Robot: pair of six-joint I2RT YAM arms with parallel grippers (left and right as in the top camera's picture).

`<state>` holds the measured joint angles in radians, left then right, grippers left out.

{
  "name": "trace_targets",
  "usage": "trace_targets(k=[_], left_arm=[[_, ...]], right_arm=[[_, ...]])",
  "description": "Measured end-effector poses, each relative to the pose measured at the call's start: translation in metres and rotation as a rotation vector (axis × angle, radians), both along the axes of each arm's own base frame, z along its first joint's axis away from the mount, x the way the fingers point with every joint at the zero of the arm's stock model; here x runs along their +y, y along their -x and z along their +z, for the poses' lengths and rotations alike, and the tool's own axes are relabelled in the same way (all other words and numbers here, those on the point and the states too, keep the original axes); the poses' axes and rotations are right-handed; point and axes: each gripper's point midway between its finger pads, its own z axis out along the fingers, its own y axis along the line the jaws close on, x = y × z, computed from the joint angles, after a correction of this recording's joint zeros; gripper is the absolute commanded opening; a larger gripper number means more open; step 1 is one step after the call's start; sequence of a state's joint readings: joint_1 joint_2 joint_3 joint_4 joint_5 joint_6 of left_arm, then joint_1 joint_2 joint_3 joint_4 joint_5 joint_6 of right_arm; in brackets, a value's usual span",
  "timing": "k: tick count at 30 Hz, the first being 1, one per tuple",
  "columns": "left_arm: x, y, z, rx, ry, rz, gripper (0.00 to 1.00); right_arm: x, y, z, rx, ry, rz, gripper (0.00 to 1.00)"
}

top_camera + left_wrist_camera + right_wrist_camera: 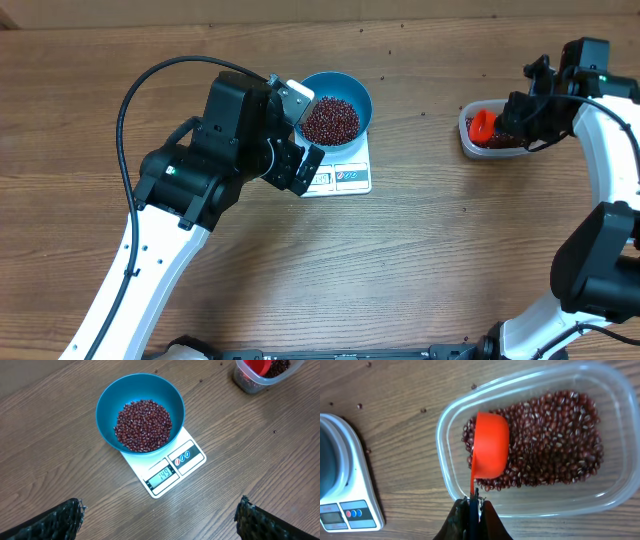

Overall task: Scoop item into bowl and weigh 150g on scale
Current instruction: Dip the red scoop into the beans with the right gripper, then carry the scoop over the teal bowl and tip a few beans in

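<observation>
A bright blue bowl [140, 410] holding a heap of dark red-brown beans [143, 425] stands on the white scale [170, 472], whose display shows digits. My left gripper [160, 519] hovers above the table just left of the scale, jaws wide open and empty. In the overhead view the bowl [336, 112] and scale [345, 176] sit beside the left gripper [298, 128]. My right gripper [473, 510] is shut on the blue handle of a red scoop [490, 452], which lies turned over on the beans [550, 435] inside a clear container [530, 440].
The clear container [490, 132] stands at the table's right, under the right arm. A few stray beans [423, 410] lie on the wood between the container and the scale [345, 480]. The left arm's black cable [150, 80] loops over the table at the left.
</observation>
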<state>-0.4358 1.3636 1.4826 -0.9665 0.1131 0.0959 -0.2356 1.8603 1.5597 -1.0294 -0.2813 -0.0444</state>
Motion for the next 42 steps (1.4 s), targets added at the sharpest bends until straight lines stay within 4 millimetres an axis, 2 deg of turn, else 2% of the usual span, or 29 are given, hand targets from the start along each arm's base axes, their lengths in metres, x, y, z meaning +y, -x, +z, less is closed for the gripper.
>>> trace_targets(k=[13, 19, 25, 32, 36, 42], left_arm=[[0.0, 0.0, 0.0, 0.0, 0.0, 0.0, 1.0], [0.0, 0.0, 0.0, 0.0, 0.0, 0.0, 1.0], [0.0, 0.0, 0.0, 0.0, 0.0, 0.0, 1.0], [0.0, 0.0, 0.0, 0.0, 0.0, 0.0, 1.0], [0.0, 0.0, 0.0, 0.0, 0.0, 0.0, 1.0], [0.0, 0.0, 0.0, 0.0, 0.0, 0.0, 1.0]], right_arm=[[0.001, -0.001, 0.001, -0.006, -0.008, 0.003, 0.04], [0.006, 0.001, 0.004, -0.011, -0.086, 0.006, 0.04], [-0.009, 0.007, 0.022, -0.019, -0.176, -0.043, 0.04], [-0.031, 0.01, 0.042, -0.039, -0.206, -0.096, 0.04], [-0.02, 0.013, 0.056, -0.051, -0.27, -0.05, 0.04], [0.018, 0.01, 0.1, -0.147, -0.399, 0.111, 0.04]])
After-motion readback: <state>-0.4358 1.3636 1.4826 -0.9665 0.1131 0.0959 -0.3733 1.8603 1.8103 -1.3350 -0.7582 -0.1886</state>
